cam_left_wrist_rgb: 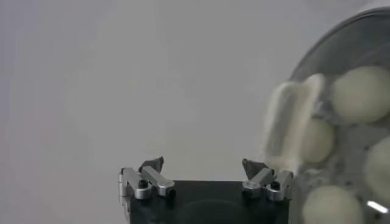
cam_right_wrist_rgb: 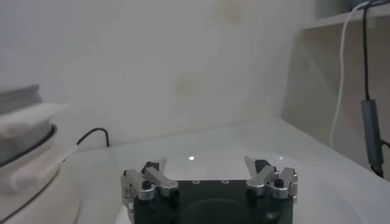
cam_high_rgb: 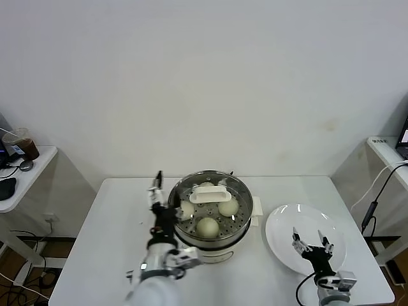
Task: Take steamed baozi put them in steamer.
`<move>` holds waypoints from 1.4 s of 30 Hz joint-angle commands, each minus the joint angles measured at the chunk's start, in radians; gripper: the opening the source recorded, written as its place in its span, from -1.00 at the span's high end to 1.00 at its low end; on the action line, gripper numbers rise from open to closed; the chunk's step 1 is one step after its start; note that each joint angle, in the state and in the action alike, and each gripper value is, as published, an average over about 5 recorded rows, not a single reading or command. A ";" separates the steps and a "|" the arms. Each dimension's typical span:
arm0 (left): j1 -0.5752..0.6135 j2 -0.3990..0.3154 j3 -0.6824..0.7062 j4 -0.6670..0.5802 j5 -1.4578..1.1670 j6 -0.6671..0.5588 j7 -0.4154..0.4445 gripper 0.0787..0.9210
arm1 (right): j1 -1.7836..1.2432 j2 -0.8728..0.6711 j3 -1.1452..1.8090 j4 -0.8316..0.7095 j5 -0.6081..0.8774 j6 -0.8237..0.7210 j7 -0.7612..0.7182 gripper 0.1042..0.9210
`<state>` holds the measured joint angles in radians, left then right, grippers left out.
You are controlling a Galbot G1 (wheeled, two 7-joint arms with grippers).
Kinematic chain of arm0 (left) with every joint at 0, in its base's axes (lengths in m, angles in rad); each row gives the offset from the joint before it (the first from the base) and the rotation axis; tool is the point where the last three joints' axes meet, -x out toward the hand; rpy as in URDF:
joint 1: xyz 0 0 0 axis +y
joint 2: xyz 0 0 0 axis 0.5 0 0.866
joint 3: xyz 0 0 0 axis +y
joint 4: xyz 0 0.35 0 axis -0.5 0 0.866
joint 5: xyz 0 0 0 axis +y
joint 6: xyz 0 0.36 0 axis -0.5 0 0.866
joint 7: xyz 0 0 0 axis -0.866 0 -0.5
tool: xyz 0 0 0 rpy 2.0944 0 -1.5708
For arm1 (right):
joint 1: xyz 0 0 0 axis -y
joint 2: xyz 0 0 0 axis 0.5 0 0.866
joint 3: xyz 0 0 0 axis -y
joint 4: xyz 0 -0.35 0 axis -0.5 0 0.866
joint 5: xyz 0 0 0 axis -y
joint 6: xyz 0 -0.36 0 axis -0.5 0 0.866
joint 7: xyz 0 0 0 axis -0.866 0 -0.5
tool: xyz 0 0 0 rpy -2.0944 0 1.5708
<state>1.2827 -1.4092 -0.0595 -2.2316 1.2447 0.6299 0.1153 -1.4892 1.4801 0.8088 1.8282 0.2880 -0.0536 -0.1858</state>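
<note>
Four small round cream-white dough buns, the steamed baozi, look to be sitting inside the round shiny stainless-steel steamer on its cream-white base; three are plain to see and the fourth peeks out behind the white handle of the glass lid, which seems to rest on top of the pot already. So I'd say the loading step is done and we're at the let-go-and-back-off stage.

Left gripper is just beside the steamer's left rim, fingers spread wide, nothing between them. Right gripper hovers over the flat round white plate, which is bare, also wide open and holding nothing.

Next move, I reckon: pull the left arm straight away from the pot without clipping the rim or nudging the lid. The right arm just needs to stay parked.
</note>
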 commanded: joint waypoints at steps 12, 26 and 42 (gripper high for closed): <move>0.508 -0.071 -0.525 0.036 -1.078 -0.680 -0.193 -0.77 | -0.163 -0.048 -0.127 0.134 -0.088 0.010 0.018 -0.76; 0.516 -0.074 -0.531 0.085 -1.151 -0.540 -0.095 -0.77 | -0.200 -0.026 -0.106 0.183 -0.098 -0.003 0.002 -0.76; 0.571 -0.064 -0.550 0.039 -1.154 -0.566 -0.070 -0.77 | -0.288 -0.033 -0.035 0.308 -0.131 -0.080 -0.018 -0.76</move>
<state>1.8209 -1.4764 -0.5992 -2.1842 0.1194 0.0731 0.0328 -1.7202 1.4455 0.7399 2.0595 0.1724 -0.0965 -0.1964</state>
